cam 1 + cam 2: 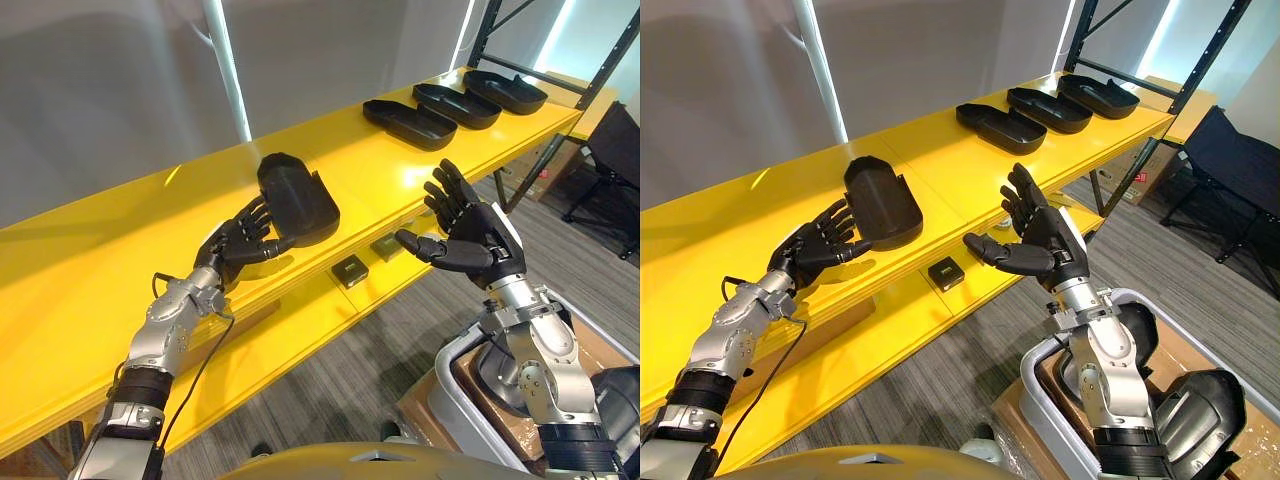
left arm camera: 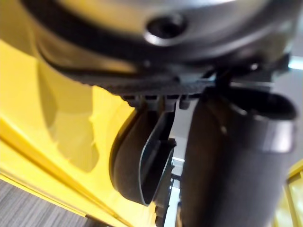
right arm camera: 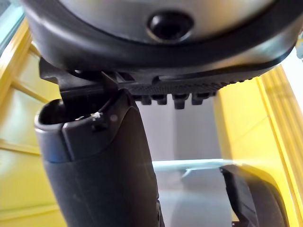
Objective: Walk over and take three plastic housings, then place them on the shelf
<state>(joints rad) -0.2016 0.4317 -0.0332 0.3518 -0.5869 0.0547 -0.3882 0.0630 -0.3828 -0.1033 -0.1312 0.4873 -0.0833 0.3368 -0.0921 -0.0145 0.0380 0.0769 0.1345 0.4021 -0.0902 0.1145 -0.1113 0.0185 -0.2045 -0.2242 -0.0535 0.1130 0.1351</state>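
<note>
Holding the housing [image 1: 298, 195] at its near end, the left hand [image 1: 240, 245] has its fingers open on the housing's wall and its thumb under the lower rim; the grip looks loose to me. The housing is on the top of the shelf [image 1: 120, 230], close to the shelf's front edge, and it seems tilted, one side up, not flat. The right hand [image 1: 470, 235] hovers in front of the shelf, wide open, fingers spread, holding nothing. Three more housings [image 1: 457, 105] lie in a row at the shelf's far right end, well apart from the held one. A small box [image 1: 350, 270] sits on the shelf's lower board; a bin [image 1: 1038, 395] with another housing [image 1: 1200, 405] stands on the floor before the shelf.

I judge this as the placing step, nearly done. The risk is the front edge: if the hand lets go while the housing is tilted, it may rock toward the edge and slide off to the lower board or the floor; if the thumb catches the rim when the hand pulls away, it may drag the housing with it; a push deeper onto the shelf would be safer first.
</note>
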